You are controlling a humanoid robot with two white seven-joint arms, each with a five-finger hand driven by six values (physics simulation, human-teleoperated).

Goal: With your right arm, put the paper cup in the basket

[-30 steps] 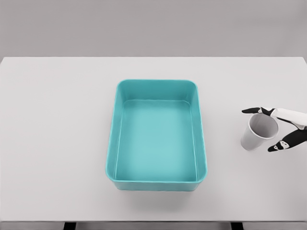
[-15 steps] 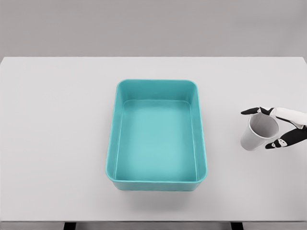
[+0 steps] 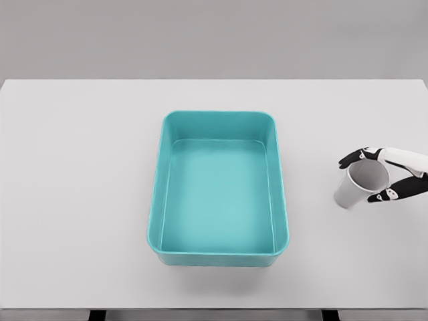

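The bench [image 3: 80, 200] is showing as a plain white, matte surface running the full width of the view, its front edge lying along the bottom with two dark supports just peeking out beneath it. Nearest on it, roughly central, the basket [image 3: 219, 252] is sitting flat: a teal rectangular tub with rounded corners, smooth walls and a bare floor, its long side running away from the camera. To the right of the basket and well apart from it, the paper cup [image 3: 354, 190] is standing near the bench's right edge. The cup is tilting, its long axis leaning so that the open mouth is pointing up and to the right, toward the incoming arm, while the narrower base is pointing down and left toward the bench. It is looking like a plain light-grey tapered cup with a thin pale rim and a shaded interior; whether the base is touching the bench cannot be told. The right hand [image 3: 382, 175] is reaching in from the right edge, white with black fingertips [image 3: 350, 160], and is closing around the cup's rim, one finger lying on the far side and another on the near side, pinching the mouth between them. Beyond the bench's far edge, a flat uniform grey wall is filling the background.
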